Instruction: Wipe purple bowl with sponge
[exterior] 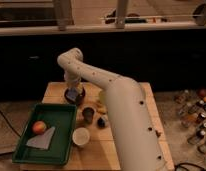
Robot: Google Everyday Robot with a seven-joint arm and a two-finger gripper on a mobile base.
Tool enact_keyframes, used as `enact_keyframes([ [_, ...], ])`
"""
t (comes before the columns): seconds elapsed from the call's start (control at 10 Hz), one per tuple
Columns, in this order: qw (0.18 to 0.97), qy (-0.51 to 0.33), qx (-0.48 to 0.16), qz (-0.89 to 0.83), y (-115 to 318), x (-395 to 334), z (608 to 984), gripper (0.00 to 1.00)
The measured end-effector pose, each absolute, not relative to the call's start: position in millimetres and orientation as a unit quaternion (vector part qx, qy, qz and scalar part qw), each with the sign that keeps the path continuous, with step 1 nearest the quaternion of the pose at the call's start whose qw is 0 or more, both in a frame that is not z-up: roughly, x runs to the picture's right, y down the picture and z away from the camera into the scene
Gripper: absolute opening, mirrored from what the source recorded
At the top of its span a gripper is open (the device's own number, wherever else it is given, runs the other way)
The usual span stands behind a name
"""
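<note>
The purple bowl (75,97) sits at the far left part of the wooden table, dark and round. My gripper (72,92) hangs right over it at the end of the long white arm, which reaches from the lower right. A small grey-blue sponge (71,94) shows at the gripper's tip, down inside the bowl. The arm's wrist hides the bowl's far rim.
A green tray (26,145) at the front left holds an orange-red fruit (39,127) and a flat grey cloth (42,139). A white cup (81,136), a dark cup (88,114) and small items stand mid-table. Bottles (196,107) crowd the floor to the right.
</note>
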State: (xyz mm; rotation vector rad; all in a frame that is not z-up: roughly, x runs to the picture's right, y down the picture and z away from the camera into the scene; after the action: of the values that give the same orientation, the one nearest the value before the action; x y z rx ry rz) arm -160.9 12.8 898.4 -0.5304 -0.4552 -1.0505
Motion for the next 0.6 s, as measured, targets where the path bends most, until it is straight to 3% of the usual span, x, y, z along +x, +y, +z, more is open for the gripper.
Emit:
enact_keyframes([
  [0.6,0.818,-0.185,-0.262,-0.478,4.3,-134.0,899.8,0.0],
])
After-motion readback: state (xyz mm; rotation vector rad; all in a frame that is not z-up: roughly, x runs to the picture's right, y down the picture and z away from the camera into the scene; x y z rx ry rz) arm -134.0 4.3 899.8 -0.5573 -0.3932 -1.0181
